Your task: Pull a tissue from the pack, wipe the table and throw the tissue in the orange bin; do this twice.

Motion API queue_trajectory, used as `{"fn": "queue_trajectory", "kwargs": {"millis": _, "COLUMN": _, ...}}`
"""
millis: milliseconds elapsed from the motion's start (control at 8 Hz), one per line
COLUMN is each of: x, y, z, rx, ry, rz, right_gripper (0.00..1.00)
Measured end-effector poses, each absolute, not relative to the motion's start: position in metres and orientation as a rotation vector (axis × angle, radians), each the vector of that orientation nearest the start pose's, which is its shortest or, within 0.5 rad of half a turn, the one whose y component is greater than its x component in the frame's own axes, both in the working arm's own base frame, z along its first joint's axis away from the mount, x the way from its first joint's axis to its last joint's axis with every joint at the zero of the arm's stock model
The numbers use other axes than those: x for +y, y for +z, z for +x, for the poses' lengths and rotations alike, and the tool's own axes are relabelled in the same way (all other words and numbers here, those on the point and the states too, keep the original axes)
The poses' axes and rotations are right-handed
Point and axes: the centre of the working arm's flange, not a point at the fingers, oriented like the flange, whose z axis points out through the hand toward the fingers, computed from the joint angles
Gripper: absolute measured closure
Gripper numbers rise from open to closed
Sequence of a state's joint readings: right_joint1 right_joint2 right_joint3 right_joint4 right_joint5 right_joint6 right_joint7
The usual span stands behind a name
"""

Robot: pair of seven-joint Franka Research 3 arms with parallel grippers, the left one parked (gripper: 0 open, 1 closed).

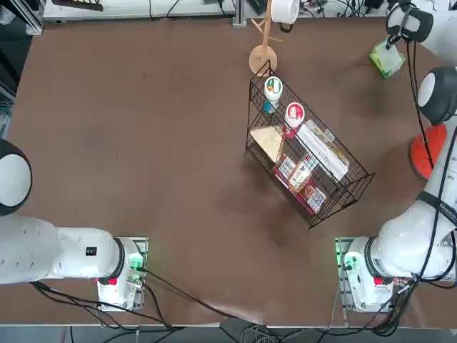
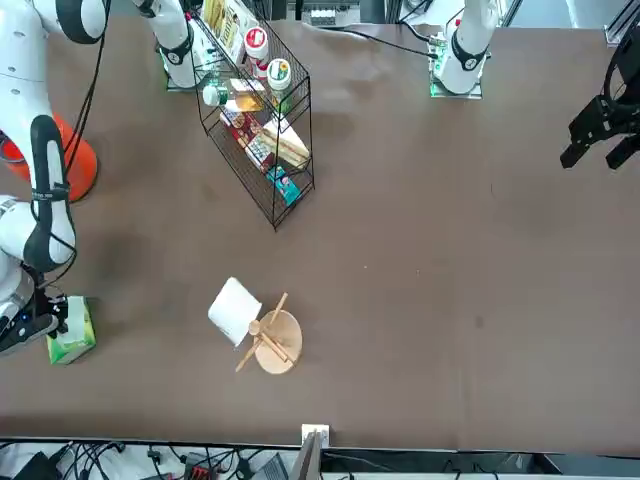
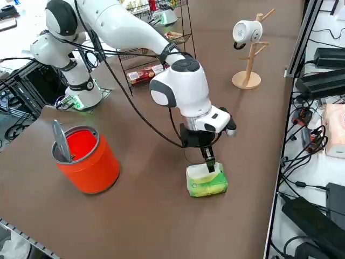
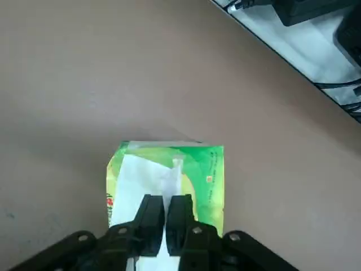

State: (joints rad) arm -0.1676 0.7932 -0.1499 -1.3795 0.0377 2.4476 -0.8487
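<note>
In the top view, the right gripper [image 1: 392, 43] is over the green packet [image 1: 388, 58], near the far right corner of the brown table [image 1: 178, 143]. The orange bin [image 1: 427, 151] lies nearer the arm's base, partly covered by the white arm. A black wire basket [image 1: 307, 153] sits around the middle of the table, holding two tubs, a long white packet and other boxes. Just beyond it stands a wooden stand [image 1: 263, 58] with a white mug.

In the front view, the right gripper [image 2: 58, 312] is down at the packet, whose white top and green side show beside it. The bin stands partly behind the arm. The stand and its mug are well apart from the packet.

In the right side view, the gripper [image 3: 211, 166] points down at the packet's white top. The bin is upright on the table, its mouth open, with a grey piece [image 3: 61, 140] tilted in it.

In the right wrist view, the gripper [image 4: 166, 201] is over the packet and the white tissue [image 4: 141, 180] on it. Whether it is released or clenched on the tissue, I cannot tell.
</note>
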Motion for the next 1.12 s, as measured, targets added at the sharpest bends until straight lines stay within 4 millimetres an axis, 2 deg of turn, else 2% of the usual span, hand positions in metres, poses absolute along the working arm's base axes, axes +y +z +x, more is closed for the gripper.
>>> {"fn": "queue_trajectory", "kwargs": {"millis": 250, "x": -0.212, "y": 0.272, "z": 0.73, "rx": -0.932, "ry": -0.329, "rz": -3.208, "right_gripper": 0.96}}
{"fn": "queue_trajectory", "kwargs": {"millis": 500, "x": -0.211, "y": 0.276, "z": 0.731, "rx": -0.93, "ry": -0.313, "rz": -3.203, "right_gripper": 0.99}}
{"fn": "queue_trajectory", "kwargs": {"millis": 625, "x": -0.211, "y": 0.286, "z": 0.731, "rx": -0.929, "ry": -0.306, "rz": -3.199, "right_gripper": 0.99}}
{"fn": "queue_trajectory", "kwargs": {"millis": 1125, "x": -0.207, "y": 0.35, "z": 0.725, "rx": -0.91, "ry": -0.286, "rz": -3.183, "right_gripper": 0.99}}
